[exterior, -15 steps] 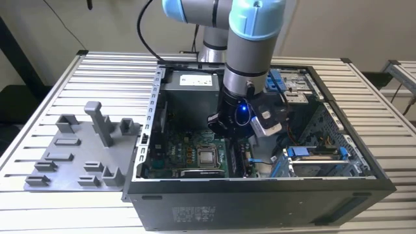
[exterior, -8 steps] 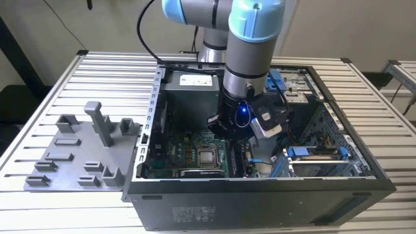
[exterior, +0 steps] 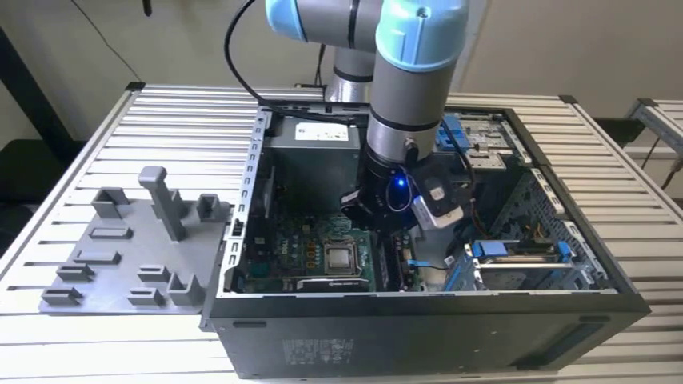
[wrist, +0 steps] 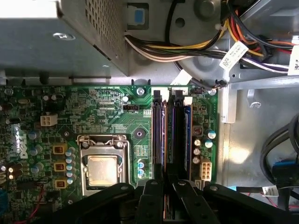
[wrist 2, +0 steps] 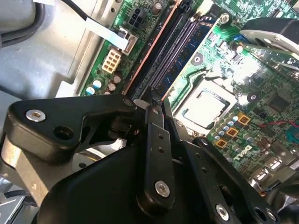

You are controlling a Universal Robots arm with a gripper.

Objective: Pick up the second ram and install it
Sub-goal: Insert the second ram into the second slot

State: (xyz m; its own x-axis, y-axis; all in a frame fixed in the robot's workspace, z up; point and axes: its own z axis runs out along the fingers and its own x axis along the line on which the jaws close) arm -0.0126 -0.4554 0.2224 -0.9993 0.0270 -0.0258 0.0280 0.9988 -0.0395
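My gripper (exterior: pixel 397 226) reaches down into the open computer case (exterior: pixel 427 332), over the memory slots of the green motherboard (wrist: pixel 107 105). In both wrist views its black fingers (wrist: pixel 156 198) stand close together on a thin edge-on stick. That stick is the second ram (wrist: pixel 163 135), which stands upright along a black slot; the same ram (wrist 2: pixel 156 53) shows as a long reddish edge. Its end nearest the fingers is hidden by them. Another blue memory stick (wrist: pixel 187 135) sits in a slot two rows over.
The processor socket (wrist: pixel 103 168) lies beside the slots. A grey power supply (wrist: pixel 60 37) and a bundle of cables (wrist: pixel 187 46) crowd the board's edge. Outside the case, a grey holder tray (exterior: pixel 128 256) rests on the slatted table at the exterior view's left.
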